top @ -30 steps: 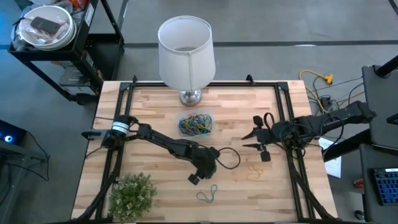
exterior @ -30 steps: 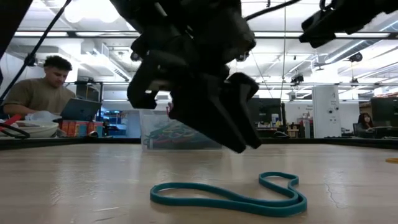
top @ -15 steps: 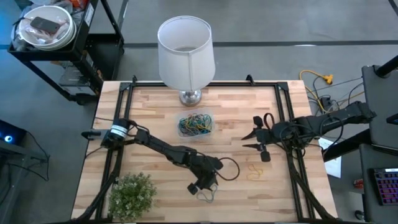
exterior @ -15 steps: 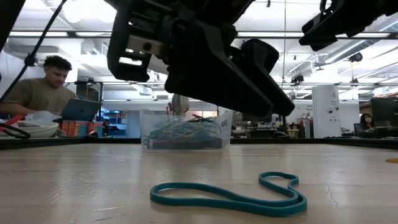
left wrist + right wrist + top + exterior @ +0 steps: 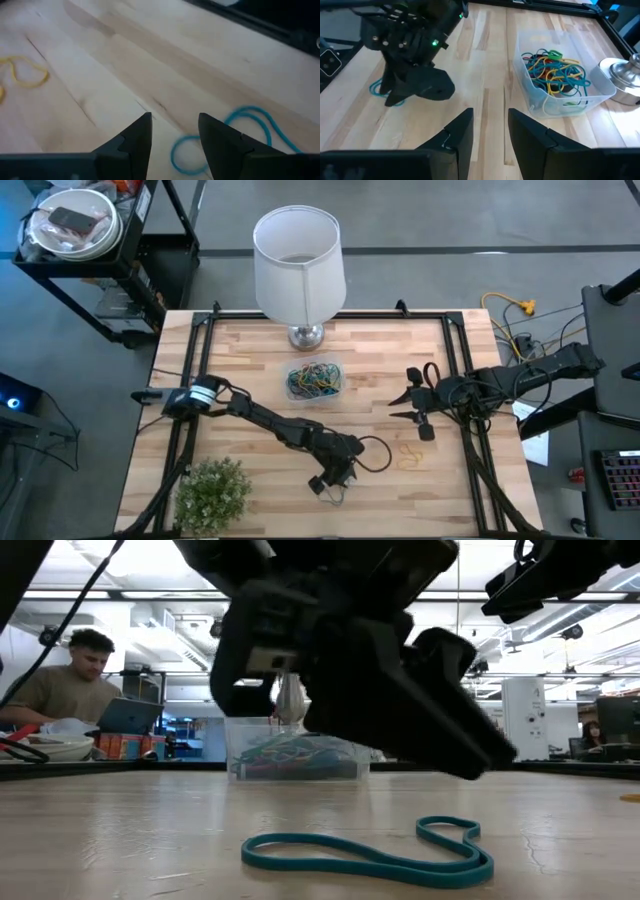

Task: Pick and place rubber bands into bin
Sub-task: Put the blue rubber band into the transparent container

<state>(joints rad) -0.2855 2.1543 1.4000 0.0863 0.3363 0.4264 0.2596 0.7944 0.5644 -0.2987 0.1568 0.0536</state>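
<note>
Wooden table [image 5: 250, 350]: teal rubber band [image 5: 370, 855] approached by left gripper [image 5: 174, 131], fingers parted; closing needed, then bin [image 5: 314, 379].

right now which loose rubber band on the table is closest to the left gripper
The teal rubber band: the left gripper hangs open right over it near the table's front edge. The yellow rubber band lies apart to the right, and the rest sit in the bin.

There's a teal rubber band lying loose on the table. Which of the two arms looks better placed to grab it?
The left. Its left gripper hangs open right over the teal rubber band, while the right gripper waits across the table, beyond the bin.
</note>
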